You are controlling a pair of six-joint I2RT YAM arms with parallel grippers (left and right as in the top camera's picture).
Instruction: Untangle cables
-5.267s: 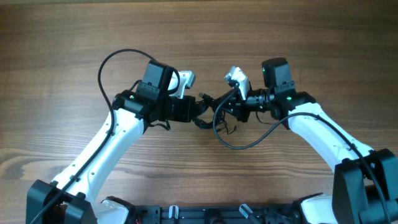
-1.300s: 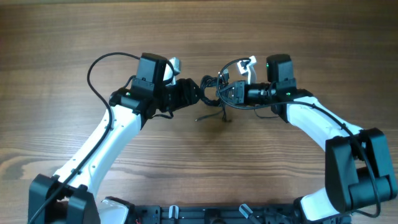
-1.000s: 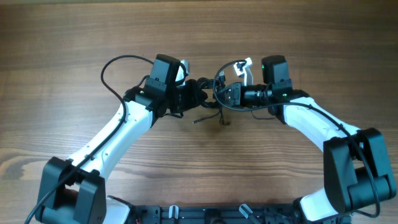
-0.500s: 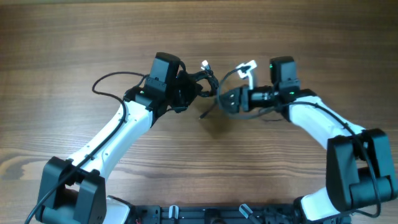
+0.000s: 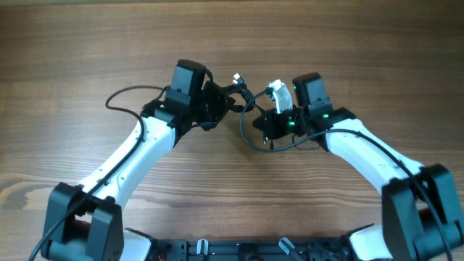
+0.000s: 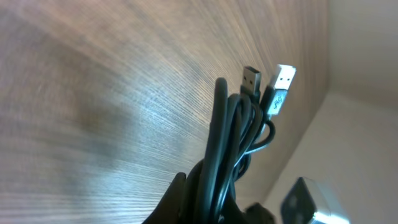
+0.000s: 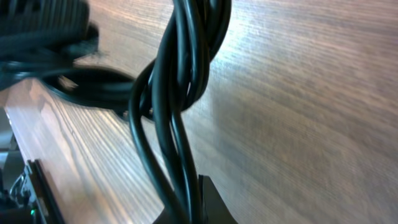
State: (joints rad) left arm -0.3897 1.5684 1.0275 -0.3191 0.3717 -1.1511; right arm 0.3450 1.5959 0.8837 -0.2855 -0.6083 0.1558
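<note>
The cables [image 5: 245,107] are thin black cords strung between my two grippers above the wooden table [image 5: 362,43]. My left gripper [image 5: 225,101] is shut on one bunch of them. In the left wrist view the strands [image 6: 231,140] rise from its jaws [image 6: 208,196] and end in two USB plugs [image 6: 250,78]. My right gripper [image 5: 267,125] is shut on the other side. The right wrist view shows a twisted rope of cords [image 7: 181,81] running from its jaws [image 7: 186,202]. A slack loop [image 5: 251,142] hangs below the right gripper.
The left arm's own thicker black cable [image 5: 125,98] arcs out to the left. The right arm's cable [image 5: 308,142] sags under its wrist. The two arms stand close together near the table's middle, with bare wood all round.
The right gripper moved down and shut on the cables. The left gripper turned its bunch, so the plug ends now stick out up and to the right.
</note>
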